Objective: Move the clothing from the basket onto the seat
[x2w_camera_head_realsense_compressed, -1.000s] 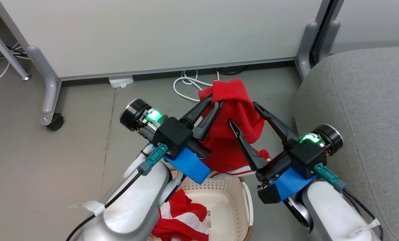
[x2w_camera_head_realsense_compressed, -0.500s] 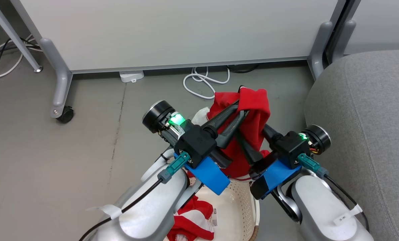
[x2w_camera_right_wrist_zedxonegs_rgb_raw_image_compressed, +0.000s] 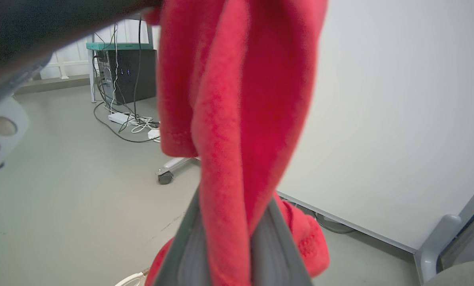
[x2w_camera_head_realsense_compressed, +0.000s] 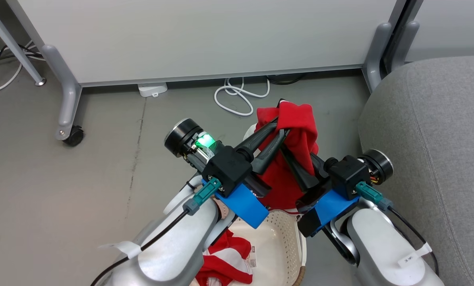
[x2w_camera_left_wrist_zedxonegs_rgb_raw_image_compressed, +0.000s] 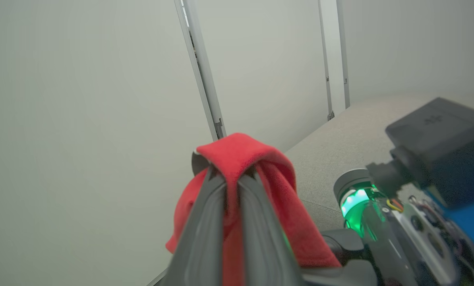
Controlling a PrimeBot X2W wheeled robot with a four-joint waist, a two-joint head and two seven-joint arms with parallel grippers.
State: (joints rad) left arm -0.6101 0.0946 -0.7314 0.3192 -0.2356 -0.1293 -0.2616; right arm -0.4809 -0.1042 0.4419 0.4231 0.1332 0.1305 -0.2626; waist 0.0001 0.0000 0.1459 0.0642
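Right end effector [x2w_camera_right_wrist_zedxonegs_rgb_raw_image_compressed: 237, 200] now closed, open earlier, seemingly pinching red garment [x2w_camera_head_realsense_compressed: 300, 123]

The left forearm [x2w_camera_head_realsense_compressed: 173, 246] rises from the lower left of the head view and the right forearm [x2w_camera_head_realsense_compressed: 380, 246] from the lower right, leaning toward each other. Each ends in a black wrist block with a blue plate beneath. The left wrist [x2w_camera_head_realsense_compressed: 197, 143] glows green; so does the right wrist [x2w_camera_left_wrist_zedxonegs_rgb_raw_image_compressed: 356, 198] in the left wrist view. The left tool [x2w_camera_head_realsense_compressed: 280, 126] points up and right, its two dark fingers pressed together on a fold of the garment [x2w_camera_head_realsense_compressed: 296, 119], which drapes over their tips. The right tool [x2w_camera_head_realsense_compressed: 294, 150] points up and left, just beside the left one. Its fingers are closed on the same garment lower down, with cloth running between them.
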